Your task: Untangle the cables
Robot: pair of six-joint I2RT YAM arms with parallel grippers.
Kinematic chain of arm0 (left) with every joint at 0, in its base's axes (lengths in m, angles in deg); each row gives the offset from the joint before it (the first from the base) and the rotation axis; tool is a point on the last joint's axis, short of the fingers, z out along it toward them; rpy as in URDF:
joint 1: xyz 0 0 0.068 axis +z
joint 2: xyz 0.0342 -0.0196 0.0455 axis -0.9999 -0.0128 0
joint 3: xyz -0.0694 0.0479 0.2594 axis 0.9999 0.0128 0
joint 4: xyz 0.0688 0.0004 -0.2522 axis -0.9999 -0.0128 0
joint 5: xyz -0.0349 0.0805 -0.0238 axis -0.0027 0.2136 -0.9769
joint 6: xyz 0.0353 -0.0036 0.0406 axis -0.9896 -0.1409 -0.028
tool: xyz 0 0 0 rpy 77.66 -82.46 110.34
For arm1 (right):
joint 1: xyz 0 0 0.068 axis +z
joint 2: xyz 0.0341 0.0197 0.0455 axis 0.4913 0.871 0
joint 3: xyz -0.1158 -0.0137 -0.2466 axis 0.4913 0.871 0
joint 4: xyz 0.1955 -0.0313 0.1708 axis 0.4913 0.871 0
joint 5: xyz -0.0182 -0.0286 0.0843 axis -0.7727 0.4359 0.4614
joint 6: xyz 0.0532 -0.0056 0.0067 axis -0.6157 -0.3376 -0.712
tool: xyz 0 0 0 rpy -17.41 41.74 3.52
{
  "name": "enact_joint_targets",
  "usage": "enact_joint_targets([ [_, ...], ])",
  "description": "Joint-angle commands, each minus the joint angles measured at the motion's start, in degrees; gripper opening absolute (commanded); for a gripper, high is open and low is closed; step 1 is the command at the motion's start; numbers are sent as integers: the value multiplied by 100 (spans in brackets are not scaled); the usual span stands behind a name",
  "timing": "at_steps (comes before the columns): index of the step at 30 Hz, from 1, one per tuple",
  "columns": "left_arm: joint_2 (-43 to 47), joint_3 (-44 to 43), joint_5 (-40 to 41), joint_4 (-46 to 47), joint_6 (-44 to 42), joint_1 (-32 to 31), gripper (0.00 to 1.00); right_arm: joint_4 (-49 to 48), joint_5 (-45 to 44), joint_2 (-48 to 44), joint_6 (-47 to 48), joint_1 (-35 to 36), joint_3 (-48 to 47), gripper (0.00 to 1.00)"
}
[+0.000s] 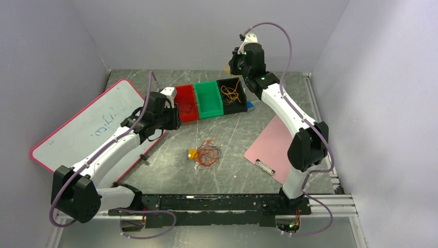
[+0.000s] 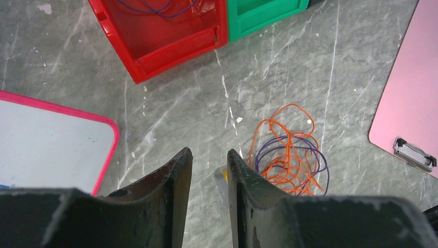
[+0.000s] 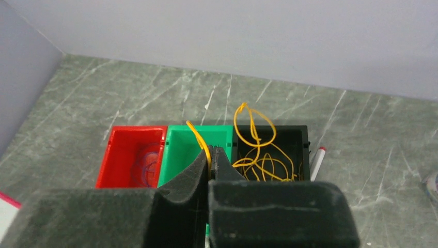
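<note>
The cables (image 1: 207, 153) lie on the table as a small tangle of orange and purple loops, with a yellow block (image 1: 192, 153) at their left. The left wrist view shows the tangle (image 2: 289, 155) just right of my left gripper (image 2: 209, 155), which hovers open and holds nothing. That gripper (image 1: 176, 117) hangs at the red bin's near edge. My right gripper (image 3: 212, 150) is shut on a yellow cable (image 3: 199, 137), raised above the bins. The cable's far part is not clearly traceable. My right gripper (image 1: 235, 64) is high at the back.
Red bin (image 1: 187, 103) holds a purple cable (image 3: 142, 163), green bin (image 1: 209, 98) sits in the middle, and black bin (image 1: 232, 94) holds yellow cables (image 3: 263, 160). A whiteboard (image 1: 85, 126) lies at left, a pink clipboard (image 1: 276, 147) at right, a marker (image 3: 316, 161) beside the black bin.
</note>
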Motion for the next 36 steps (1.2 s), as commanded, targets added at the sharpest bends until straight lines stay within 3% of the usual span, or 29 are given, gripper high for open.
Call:
enact_joint_targets([
  [1,102,39,-30,124,-83,56,37,-225,112,282,-32,-99,-59,0],
  [36,-38,17,-181,150,-90,161,36,-161,314,1906,-82,-227,534,0],
])
